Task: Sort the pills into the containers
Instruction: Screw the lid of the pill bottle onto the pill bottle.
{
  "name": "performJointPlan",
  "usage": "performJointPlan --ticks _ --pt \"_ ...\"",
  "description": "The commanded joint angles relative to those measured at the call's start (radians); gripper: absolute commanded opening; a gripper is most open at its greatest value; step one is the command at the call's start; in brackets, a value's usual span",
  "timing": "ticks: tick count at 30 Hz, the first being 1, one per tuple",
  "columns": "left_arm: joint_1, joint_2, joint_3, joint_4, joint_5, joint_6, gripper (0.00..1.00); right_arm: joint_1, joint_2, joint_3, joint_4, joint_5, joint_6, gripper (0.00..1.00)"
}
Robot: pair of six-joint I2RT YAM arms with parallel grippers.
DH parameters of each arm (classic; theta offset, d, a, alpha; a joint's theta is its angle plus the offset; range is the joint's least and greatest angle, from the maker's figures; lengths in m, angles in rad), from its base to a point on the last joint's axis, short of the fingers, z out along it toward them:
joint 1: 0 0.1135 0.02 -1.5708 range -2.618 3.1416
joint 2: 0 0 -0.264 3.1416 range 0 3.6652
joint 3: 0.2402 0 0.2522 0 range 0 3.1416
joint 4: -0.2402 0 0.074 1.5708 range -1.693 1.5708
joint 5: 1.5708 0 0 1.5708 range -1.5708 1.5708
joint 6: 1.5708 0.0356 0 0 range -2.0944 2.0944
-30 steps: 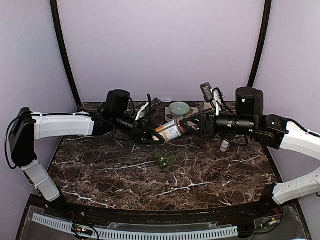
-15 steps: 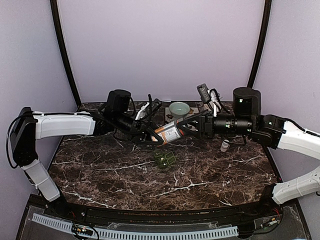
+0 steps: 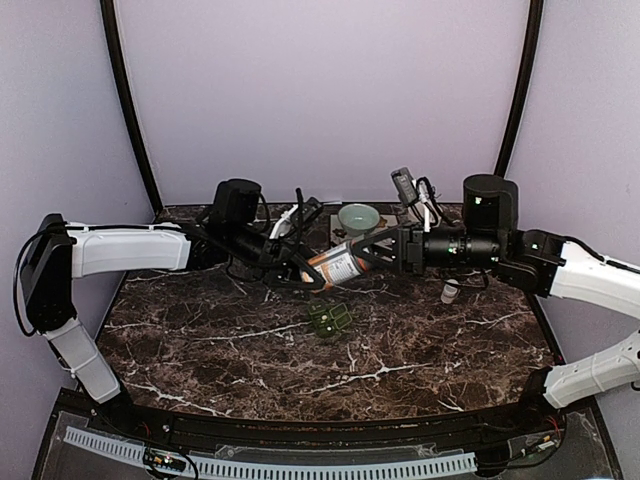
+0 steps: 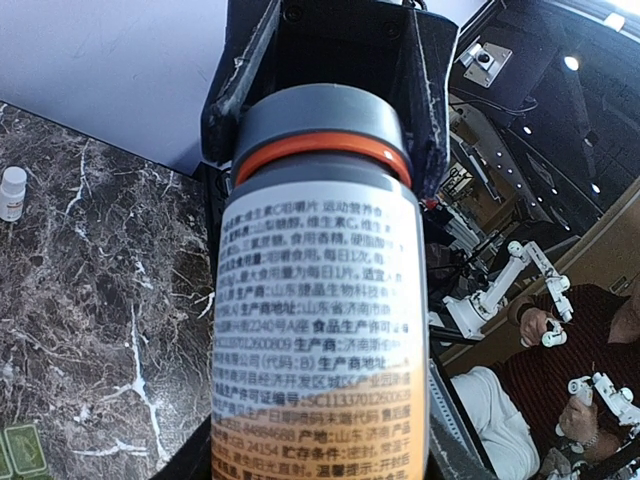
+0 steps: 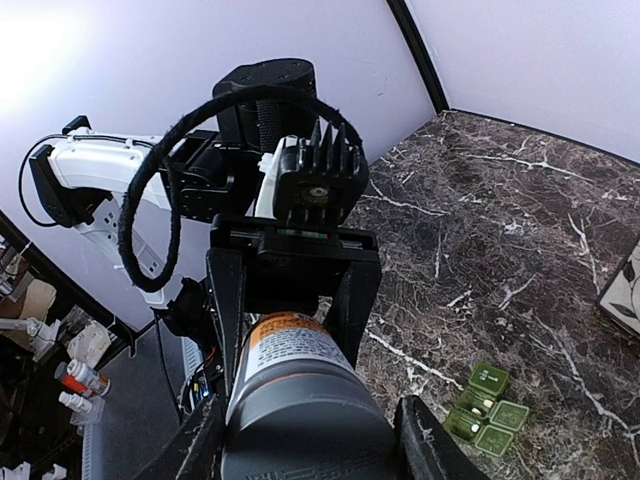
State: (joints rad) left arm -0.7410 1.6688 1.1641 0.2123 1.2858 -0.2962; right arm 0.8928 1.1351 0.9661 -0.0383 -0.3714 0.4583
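Left end effector [image 3: 305, 275] gripping bottle [image 3: 335, 265], right end effector [image 3: 357, 250] clamping cap [image 4: 320, 120], organiser [image 3: 329, 319] lying below

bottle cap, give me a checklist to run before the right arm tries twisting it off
1. left pincer grips the bottle, which is lifted and lying sideways: ok
2. right pincer lined up on the cap, one finger each side: ok
3. right pincer clamped firmly on the cap: cannot tell
4. pill organiser resting on the table, apart from both arms: ok
5. organiser lids open and ready for pills: cannot tell
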Motion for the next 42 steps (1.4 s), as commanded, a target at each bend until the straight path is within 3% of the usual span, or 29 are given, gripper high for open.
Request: performJointPlan --ticks 1,15,19,20,25,29,37,39,42 --pt "-0.002 -0.020 0.044 0.042 -0.005 0.022 0.00 0.003 0.025 -0.009 0.066 -0.056 0.041 0.10" --pt "-0.023 -0.154 0.056 -0.082 -0.369 0.291 0.00 0.003 0.218 0.142 -0.131 0.043 0.201 0.01" --pt "-0.073 -0.205 0.033 -0.095 -0.554 0.400 0.00 0.001 0.281 0.173 -0.188 0.055 0.262 0.00" --pt "-0.099 -0.222 0.020 -0.090 -0.677 0.437 0.00 -0.001 0.298 0.177 -0.198 0.059 0.288 0.00" --pt "-0.206 -0.298 -0.093 0.068 -1.051 0.550 0.00 -0.017 0.347 0.165 -0.190 0.048 0.393 0.00" --pt "-0.249 -0.331 -0.166 0.191 -1.256 0.602 0.00 -0.026 0.376 0.148 -0.173 0.036 0.457 0.00" --pt "-0.294 -0.335 -0.212 0.264 -1.401 0.666 0.00 -0.029 0.402 0.160 -0.177 0.056 0.507 0.00" --pt "-0.294 -0.337 -0.223 0.277 -1.409 0.659 0.00 -0.029 0.393 0.168 -0.182 0.076 0.498 0.06" --pt "-0.294 -0.344 -0.236 0.285 -1.393 0.638 0.00 -0.028 0.359 0.171 -0.181 0.112 0.468 0.25"
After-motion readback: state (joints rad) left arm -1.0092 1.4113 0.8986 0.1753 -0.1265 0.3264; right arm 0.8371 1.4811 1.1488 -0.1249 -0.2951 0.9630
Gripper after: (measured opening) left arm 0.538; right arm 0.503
